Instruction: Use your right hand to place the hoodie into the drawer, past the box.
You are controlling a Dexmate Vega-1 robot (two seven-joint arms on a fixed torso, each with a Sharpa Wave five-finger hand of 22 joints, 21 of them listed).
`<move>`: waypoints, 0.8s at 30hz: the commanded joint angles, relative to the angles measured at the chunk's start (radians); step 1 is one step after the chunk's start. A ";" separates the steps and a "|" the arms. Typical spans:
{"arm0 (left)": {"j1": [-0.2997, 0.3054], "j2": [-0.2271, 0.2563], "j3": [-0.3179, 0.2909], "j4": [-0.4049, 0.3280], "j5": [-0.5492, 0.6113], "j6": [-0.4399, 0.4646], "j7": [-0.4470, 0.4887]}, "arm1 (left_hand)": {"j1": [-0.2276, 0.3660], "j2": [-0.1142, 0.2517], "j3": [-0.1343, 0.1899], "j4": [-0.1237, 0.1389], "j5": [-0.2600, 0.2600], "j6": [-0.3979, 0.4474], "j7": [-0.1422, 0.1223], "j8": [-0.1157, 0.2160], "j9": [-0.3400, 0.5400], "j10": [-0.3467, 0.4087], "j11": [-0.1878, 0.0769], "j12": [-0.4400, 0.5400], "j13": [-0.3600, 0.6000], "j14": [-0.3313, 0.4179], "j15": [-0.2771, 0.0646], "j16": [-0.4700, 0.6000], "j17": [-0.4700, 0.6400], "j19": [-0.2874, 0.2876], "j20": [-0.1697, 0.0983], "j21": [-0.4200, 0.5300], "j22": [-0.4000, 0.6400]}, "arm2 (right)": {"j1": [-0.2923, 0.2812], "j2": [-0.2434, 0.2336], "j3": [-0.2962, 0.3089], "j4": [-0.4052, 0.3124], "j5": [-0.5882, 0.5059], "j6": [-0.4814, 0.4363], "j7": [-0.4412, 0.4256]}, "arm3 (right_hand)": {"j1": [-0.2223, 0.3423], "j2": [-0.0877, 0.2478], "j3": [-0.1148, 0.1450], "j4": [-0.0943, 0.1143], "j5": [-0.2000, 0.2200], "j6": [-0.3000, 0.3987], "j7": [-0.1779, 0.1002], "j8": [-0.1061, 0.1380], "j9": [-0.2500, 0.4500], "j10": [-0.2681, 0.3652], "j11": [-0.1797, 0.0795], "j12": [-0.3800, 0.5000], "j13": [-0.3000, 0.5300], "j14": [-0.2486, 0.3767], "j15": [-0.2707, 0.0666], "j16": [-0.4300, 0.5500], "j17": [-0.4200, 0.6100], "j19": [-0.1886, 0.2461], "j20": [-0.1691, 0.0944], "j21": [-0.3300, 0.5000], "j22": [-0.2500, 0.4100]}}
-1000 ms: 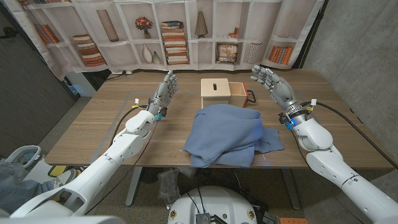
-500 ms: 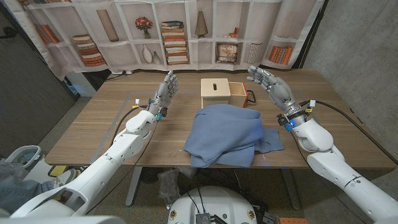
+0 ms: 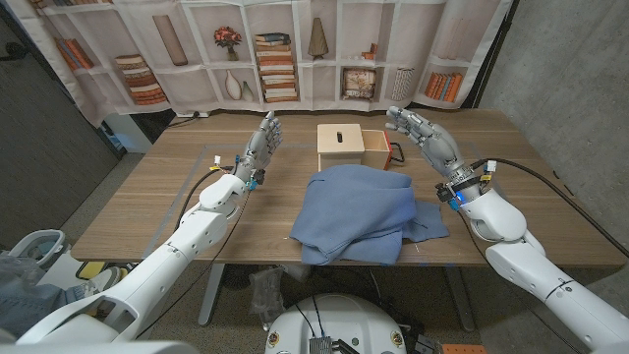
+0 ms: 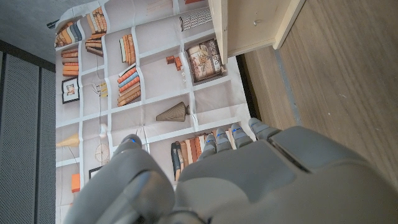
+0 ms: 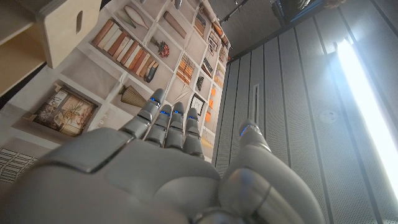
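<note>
- crumpled blue fabric hoodie (image 3: 359, 212) lies heaped on the table's near middle
- light wooden box with open drawer (image 3: 353, 147) stands just behind it

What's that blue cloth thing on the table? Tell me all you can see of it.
The hoodie is a soft, plain blue garment lying crumpled and loosely folded on the wooden table, near its front edge at the middle. A flatter part spreads toward the robot's right. Its far edge lies right in front of the light wooden box with its open drawer. Neither hand touches it.
</note>
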 commanded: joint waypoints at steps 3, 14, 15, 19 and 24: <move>0.022 0.013 -0.007 -0.033 0.003 0.005 0.019 | 0.014 0.002 -0.002 0.000 0.002 0.000 -0.001 0.007 0.003 -0.006 0.001 0.003 0.003 -0.004 0.002 0.006 0.004 -0.011 -0.048 0.006 0.005 | -0.019 -0.017 0.011 -0.037 -0.093 0.002 -0.042 | 0.010 -0.002 0.000 -0.003 0.005 0.003 0.001 -0.004 0.004 0.010 -0.004 -0.003 0.005 0.010 -0.001 -0.002 0.005 0.008 -0.032 -0.006 0.003; 0.051 0.036 -0.021 -0.081 0.006 0.008 0.042 | 0.017 0.006 -0.002 0.000 0.002 0.000 -0.001 0.007 0.003 -0.005 0.000 0.004 0.003 -0.004 0.002 0.005 0.004 -0.012 -0.048 0.006 0.005 | -0.033 -0.022 0.020 -0.060 -0.145 0.012 -0.067 | 0.012 -0.002 0.000 -0.005 0.005 0.003 -0.001 -0.006 0.004 0.010 -0.006 -0.006 0.005 0.008 -0.001 -0.005 0.006 0.008 -0.031 -0.011 0.003; 0.052 0.036 -0.022 -0.082 0.006 0.008 0.042 | 0.017 0.006 -0.002 0.000 0.002 0.000 -0.001 0.007 0.003 -0.005 0.000 0.004 0.003 -0.004 0.002 0.006 0.004 -0.012 -0.048 0.006 0.005 | -0.034 -0.023 0.021 -0.062 -0.151 0.012 -0.069 | 0.013 -0.002 0.000 -0.005 0.005 0.003 -0.001 -0.006 0.004 0.010 -0.006 -0.006 0.005 0.008 -0.001 -0.006 0.006 0.006 -0.030 -0.012 0.003; 0.052 0.037 -0.020 -0.081 0.005 0.012 0.041 | 0.018 0.007 -0.002 -0.001 0.002 -0.001 -0.002 0.007 0.003 -0.007 0.003 0.003 0.003 -0.005 0.002 0.005 0.004 -0.012 -0.048 0.006 0.005 | -0.034 -0.024 0.021 -0.070 -0.169 0.011 -0.074 | 0.015 -0.004 0.000 -0.007 0.005 0.003 -0.004 -0.007 0.004 0.011 -0.008 -0.007 0.005 0.001 0.000 -0.010 0.005 0.004 -0.029 -0.016 0.003; 0.051 0.036 -0.019 -0.078 0.005 0.013 0.040 | 0.019 0.009 -0.002 -0.001 0.002 0.000 -0.001 0.007 0.003 -0.008 0.003 0.003 0.003 -0.005 0.002 0.005 0.004 -0.013 -0.047 0.006 0.005 | -0.035 -0.028 0.022 -0.075 -0.181 0.008 -0.078 | 0.016 -0.006 -0.001 -0.008 0.005 0.002 -0.009 -0.008 0.004 0.013 -0.008 -0.007 0.005 0.001 -0.001 -0.011 0.005 0.003 -0.028 -0.018 0.004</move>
